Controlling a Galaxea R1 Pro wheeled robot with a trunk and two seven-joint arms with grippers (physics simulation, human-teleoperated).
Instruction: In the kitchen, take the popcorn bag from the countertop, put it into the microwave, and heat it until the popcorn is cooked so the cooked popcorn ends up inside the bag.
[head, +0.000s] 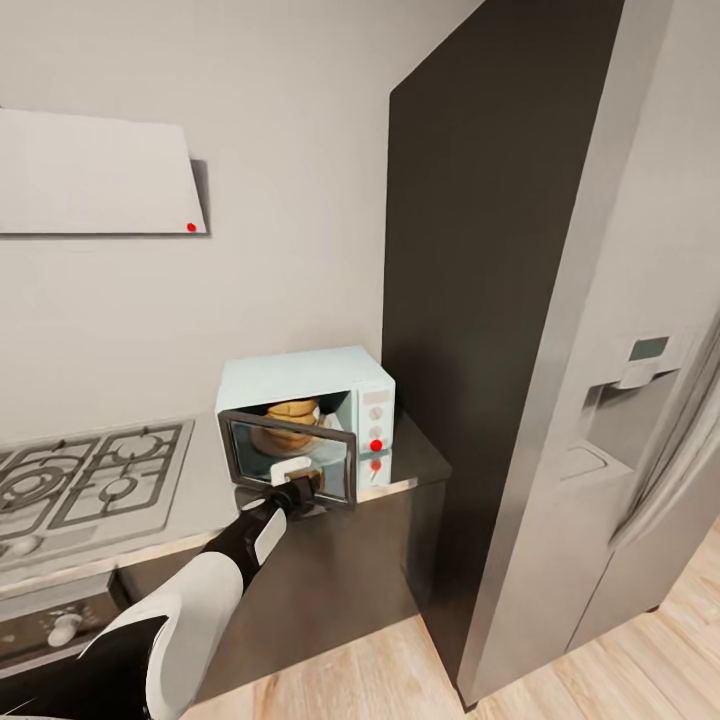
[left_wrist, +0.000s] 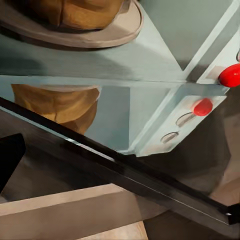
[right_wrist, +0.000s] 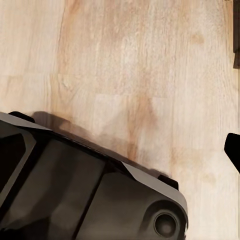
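— While the microwave (head: 305, 420) sits mid-frame on the surface (head: 195, 500), where's the popcorn bag (head: 290, 424)?
— Inside it, door half-open. Left tool (head: 303, 491) touches the door; grip state unclear.

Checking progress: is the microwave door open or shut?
Partly open: the door swings out from the microwave, with the popcorn bag visible inside.

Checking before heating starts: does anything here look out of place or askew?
Only the microwave door: it hangs partly open, with the left gripper at its lower edge. The popcorn bag sits upright on the turntable. No spill or damage shows.
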